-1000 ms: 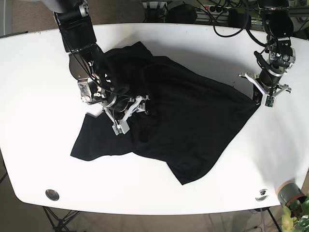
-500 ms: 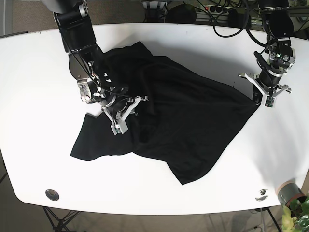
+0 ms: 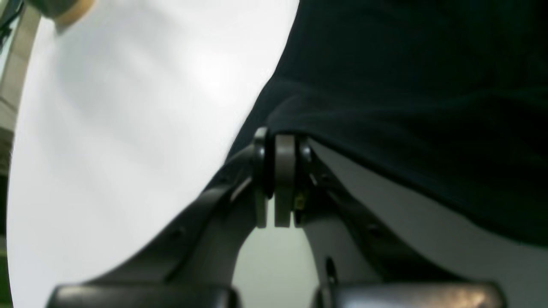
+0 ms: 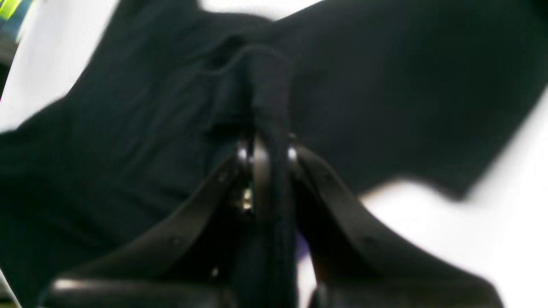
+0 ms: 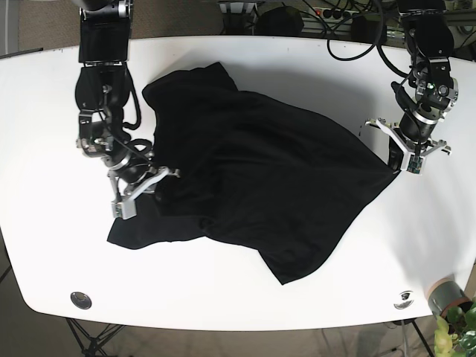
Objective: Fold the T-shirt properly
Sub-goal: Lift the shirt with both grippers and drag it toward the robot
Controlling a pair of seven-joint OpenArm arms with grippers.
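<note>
A white table [image 5: 245, 52] with rounded corners carries everything. A small round metal fitting [image 5: 80, 299] sits in its near left corner, another [image 5: 403, 299] in its near right corner. Beyond that corner stand a grey pot [image 5: 445, 294] and green leaves [image 5: 457, 331]. Black cables [image 5: 349, 30] trail over the far edge.

The right pincer [image 4: 265, 156] pinches a ridge of black T-shirt [image 4: 385, 98].

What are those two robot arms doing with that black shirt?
They are trying to fold the black T-shirt, which lies crumpled and spread on the white table. The right gripper is pinched shut on a bunch of cloth near one side of the shirt. The left gripper is pinched shut on the shirt's edge at one corner. No neat fold is made yet; the shirt is still loosely spread out.
</note>
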